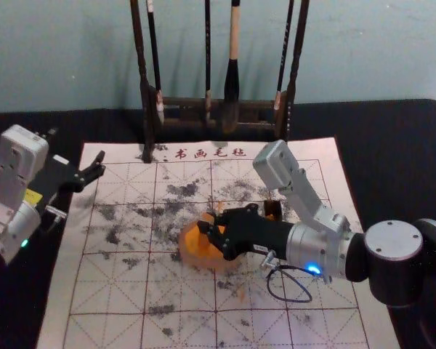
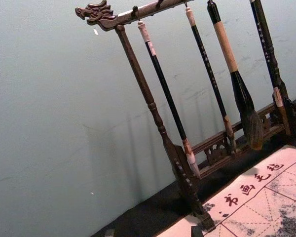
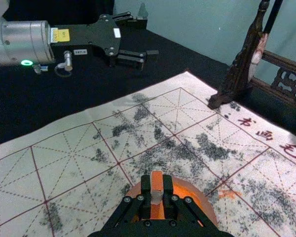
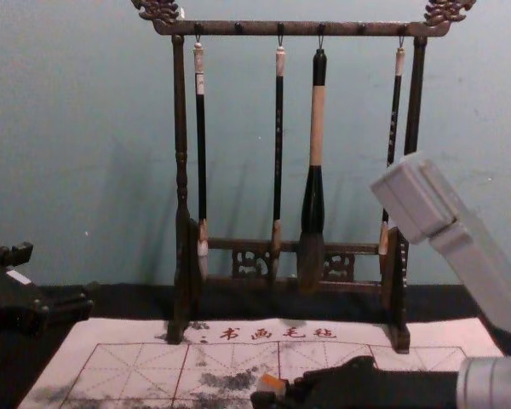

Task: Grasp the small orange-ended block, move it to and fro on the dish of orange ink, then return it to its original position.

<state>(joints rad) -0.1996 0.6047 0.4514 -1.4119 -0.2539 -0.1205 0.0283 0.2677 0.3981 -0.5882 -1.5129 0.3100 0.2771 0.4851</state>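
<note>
Right gripper (image 3: 157,191) clamped on the orange-ended block (image 3: 156,180), block tilted, over the ink dish (image 3: 207,206); ink contact: can't tell. To-and-fro likely next. Left gripper (image 3: 142,34) parked at left, fingers apart.

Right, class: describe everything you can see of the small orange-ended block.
The block is small and squared, orange with a paler greyish part, its material unclear. The right hand grips it between its fingertips over the orange ink dish. It looks tilted; whether it touches ink, I cannot tell.
</note>
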